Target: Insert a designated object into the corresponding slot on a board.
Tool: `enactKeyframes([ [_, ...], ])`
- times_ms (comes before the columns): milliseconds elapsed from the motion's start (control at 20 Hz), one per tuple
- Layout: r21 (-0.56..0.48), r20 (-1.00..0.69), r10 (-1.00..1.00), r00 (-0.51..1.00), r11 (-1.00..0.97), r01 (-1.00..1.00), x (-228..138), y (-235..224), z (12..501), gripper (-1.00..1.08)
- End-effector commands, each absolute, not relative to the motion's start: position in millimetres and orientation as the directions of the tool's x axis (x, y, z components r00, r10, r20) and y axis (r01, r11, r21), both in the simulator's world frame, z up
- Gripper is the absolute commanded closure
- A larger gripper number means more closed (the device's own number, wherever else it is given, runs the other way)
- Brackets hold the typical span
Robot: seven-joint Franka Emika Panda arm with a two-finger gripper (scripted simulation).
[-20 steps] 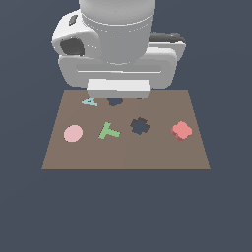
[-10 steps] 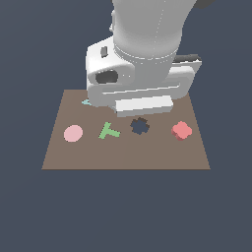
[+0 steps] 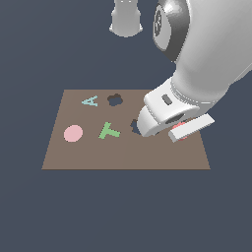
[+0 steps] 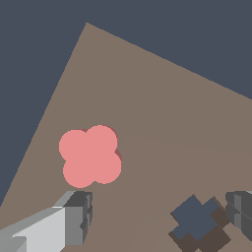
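Arm (image 3: pixel 206 54) leans low over board (image 3: pixel 74 157), fingers (image 4: pixel 74 216) spread.

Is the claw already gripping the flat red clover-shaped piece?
No: in the wrist view the flat red clover-shaped piece lies free on the brown board, with both claw fingers apart from it.

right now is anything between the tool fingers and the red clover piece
No. In the wrist view only bare board separates the finger from the red clover piece; the tool is open.
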State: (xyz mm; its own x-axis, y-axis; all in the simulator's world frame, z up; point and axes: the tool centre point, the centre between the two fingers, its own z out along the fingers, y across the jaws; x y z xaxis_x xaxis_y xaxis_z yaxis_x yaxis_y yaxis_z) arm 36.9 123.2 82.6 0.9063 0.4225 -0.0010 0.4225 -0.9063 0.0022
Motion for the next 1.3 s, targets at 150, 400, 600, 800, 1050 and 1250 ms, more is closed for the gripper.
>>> enactKeyframes([
  [150, 0.0, 0.001, 0.531, 0.848, -0.848, 0.531, 36, 163, 59, -0.92],
  [400, 0.0, 0.0, 0.57, 0.822, -0.822, 0.57, 34, 177, 50, -0.92],
  [600, -0.001, -0.001, 0.566, 0.824, -0.824, 0.566, 33, 177, 49, -0.92],
  [800, 0.0, 0.0, 0.57, 0.822, -0.822, 0.57, 33, 177, 37, -0.92],
  [1050, 0.0, 0.0, 0.571, 0.821, -0.821, 0.571, 33, 178, 30, 1.08],
  [1250, 0.0, 0.0, 0.571, 0.821, -0.821, 0.571, 33, 178, 30, 1.08],
])
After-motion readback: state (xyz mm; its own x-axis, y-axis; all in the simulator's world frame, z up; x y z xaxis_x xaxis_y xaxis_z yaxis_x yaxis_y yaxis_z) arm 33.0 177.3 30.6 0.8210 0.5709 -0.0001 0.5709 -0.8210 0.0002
